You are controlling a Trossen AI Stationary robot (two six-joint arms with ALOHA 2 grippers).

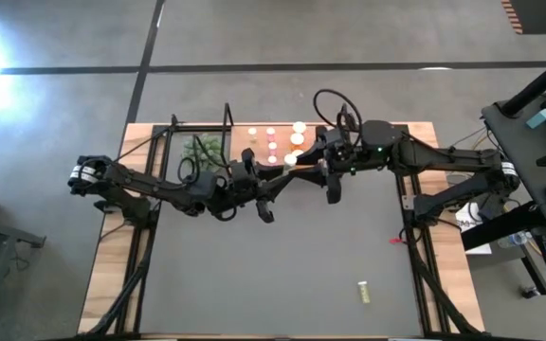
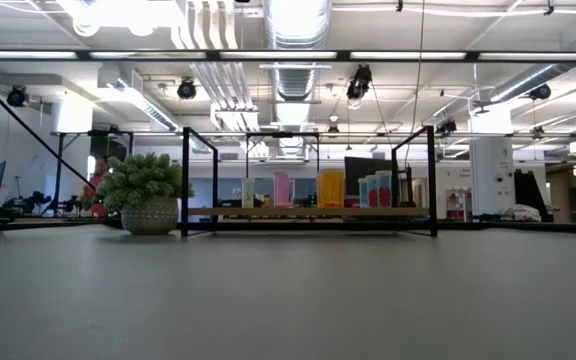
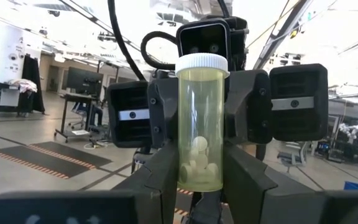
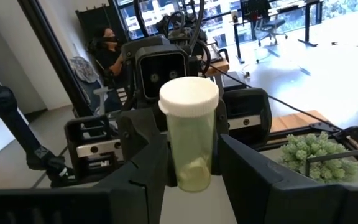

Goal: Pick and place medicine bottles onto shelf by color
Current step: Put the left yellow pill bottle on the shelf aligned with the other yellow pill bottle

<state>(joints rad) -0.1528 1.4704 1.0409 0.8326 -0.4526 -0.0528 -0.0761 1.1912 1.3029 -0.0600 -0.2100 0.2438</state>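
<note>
High view, from the frame's left edge: the left arm reaches toward the middle, passing below a small spiky green plant (image 1: 202, 150) that stands at the left end of the wooden shelf (image 1: 241, 142) in the upper centre. On the shelf, right of the plant, stand several white-capped medicine bottles (image 1: 273, 142).

Just below them, at the centre, both arms meet around one yellow-green bottle (image 1: 290, 160), held upright above the dark grey mat (image 1: 273, 265). The left gripper (image 3: 201, 171) is clamped on the bottle's lower body, a finger pressed to each side. The right gripper (image 4: 194, 165) faces it from the right, and its fingers are part open around the same bottle below the cap.

Lower right on the mat lies a pale yellow-green bottle (image 1: 362, 291) on its side, well apart from everything else.
</note>
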